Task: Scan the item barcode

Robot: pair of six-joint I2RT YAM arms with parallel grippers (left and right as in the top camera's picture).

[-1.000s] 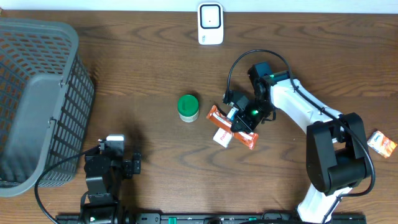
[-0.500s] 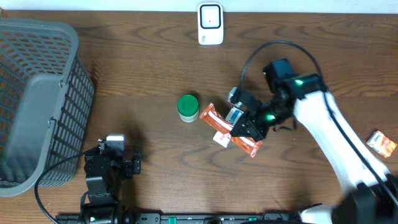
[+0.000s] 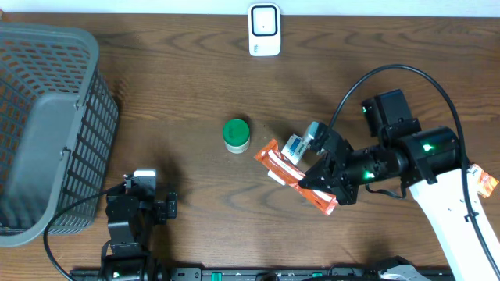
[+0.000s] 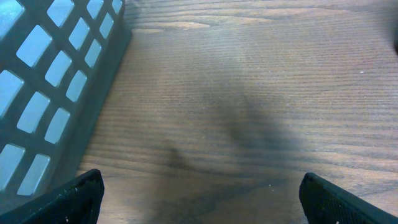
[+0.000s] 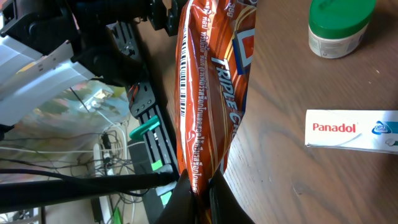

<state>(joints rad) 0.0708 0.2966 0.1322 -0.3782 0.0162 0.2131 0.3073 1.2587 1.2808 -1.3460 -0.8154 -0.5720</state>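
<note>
Right of centre over the table (image 3: 195,86), the orange packet (image 3: 277,158) is pinched near its middle by the right gripper (image 3: 322,186) — fingers pressed together on the wrapper. It slants up and left past them toward the jar (image 3: 237,134). In the right wrist view the packet (image 5: 208,93) stretches away from the gripper (image 5: 199,194), with a barcode (image 5: 181,81) running along one edge. Whether its far end touches the wood cannot be told. A Panadol box (image 5: 348,130) lies just beside it, with the green-lidded jar (image 5: 341,25) past that. The white scanner (image 3: 264,30) stands at the far edge, well apart from the packet. A second orange packet (image 3: 483,181) lies at the right edge. Bottom left, the left gripper (image 4: 202,199) has its fingers spread wide on nothing — beside the grey basket (image 3: 47,125).
</note>
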